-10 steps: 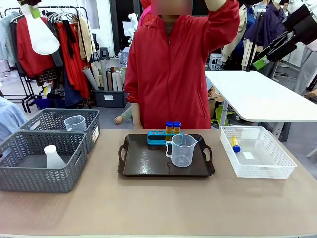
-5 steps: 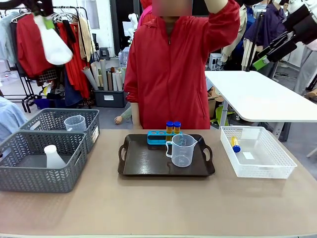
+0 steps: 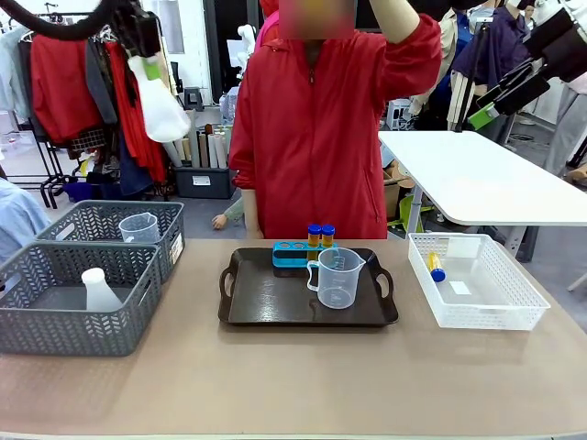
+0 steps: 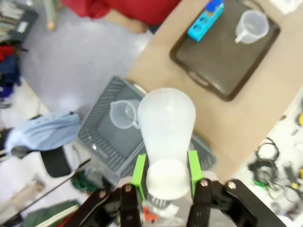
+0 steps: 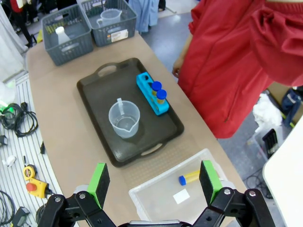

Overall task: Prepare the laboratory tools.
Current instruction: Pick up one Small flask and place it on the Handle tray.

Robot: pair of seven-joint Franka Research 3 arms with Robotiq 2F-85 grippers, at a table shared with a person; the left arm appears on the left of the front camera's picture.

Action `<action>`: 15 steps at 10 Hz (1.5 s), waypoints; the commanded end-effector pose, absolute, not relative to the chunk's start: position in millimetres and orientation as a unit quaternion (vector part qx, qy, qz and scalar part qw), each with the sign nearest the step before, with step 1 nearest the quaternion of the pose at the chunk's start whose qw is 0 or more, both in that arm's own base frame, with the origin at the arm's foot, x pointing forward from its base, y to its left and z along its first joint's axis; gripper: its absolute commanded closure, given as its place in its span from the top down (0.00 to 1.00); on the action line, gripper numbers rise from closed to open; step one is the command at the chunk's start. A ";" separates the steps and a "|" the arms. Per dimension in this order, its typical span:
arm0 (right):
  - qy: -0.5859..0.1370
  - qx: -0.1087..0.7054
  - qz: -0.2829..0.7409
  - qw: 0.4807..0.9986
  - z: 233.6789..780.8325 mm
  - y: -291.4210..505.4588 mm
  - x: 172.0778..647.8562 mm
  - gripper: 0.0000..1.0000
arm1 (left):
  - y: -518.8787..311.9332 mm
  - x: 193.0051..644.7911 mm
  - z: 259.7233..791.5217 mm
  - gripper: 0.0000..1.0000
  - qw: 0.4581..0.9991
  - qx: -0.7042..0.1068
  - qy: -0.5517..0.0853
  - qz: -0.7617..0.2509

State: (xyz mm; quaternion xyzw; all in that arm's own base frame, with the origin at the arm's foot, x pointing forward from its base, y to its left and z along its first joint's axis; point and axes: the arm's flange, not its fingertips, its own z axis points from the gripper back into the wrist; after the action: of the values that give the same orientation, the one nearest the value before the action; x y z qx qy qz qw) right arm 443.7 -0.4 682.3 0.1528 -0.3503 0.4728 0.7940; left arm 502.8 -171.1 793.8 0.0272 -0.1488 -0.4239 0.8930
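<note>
1. Swung rightward since a moment ago, now high in the upper left of the front view: conical flask [image 3: 160,108].
2. Clenched at the neck by left gripper [image 4: 165,163].
3. Spread wide at right gripper [image 5: 154,182], nothing inside.

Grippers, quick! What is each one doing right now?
Left gripper: closed on the white conical flask.
Right gripper: open, holding nothing.

Translucent white flask [image 3: 158,103], dark brown tray [image 3: 266,301], blue-capped orange tubes [image 3: 315,240], grey herringbone-mesh baskets [image 3: 73,332], white mesh basket [image 3: 479,321]
</note>
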 end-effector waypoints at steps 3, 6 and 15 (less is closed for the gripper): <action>-0.352 0.158 0.474 0.791 683.7 -0.6 443.6 1.00 | -214.3 514.4 772.8 0.00 0.856 -0.005 -0.132 -0.499; -0.352 0.158 0.474 0.791 683.7 -0.6 443.6 1.00 | -240.0 520.1 756.2 0.00 0.845 -0.022 -0.117 -0.522; -0.352 0.158 0.474 0.791 683.7 -0.6 443.6 1.00 | -195.5 523.1 751.9 0.00 0.869 -0.028 -0.113 -0.480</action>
State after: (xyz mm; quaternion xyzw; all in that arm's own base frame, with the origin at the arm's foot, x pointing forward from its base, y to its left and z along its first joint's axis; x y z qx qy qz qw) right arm 443.8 -0.4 682.3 0.1528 -0.3502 0.4727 0.7940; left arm 529.6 -201.3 752.9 -0.0157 -0.1148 -0.4803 0.8694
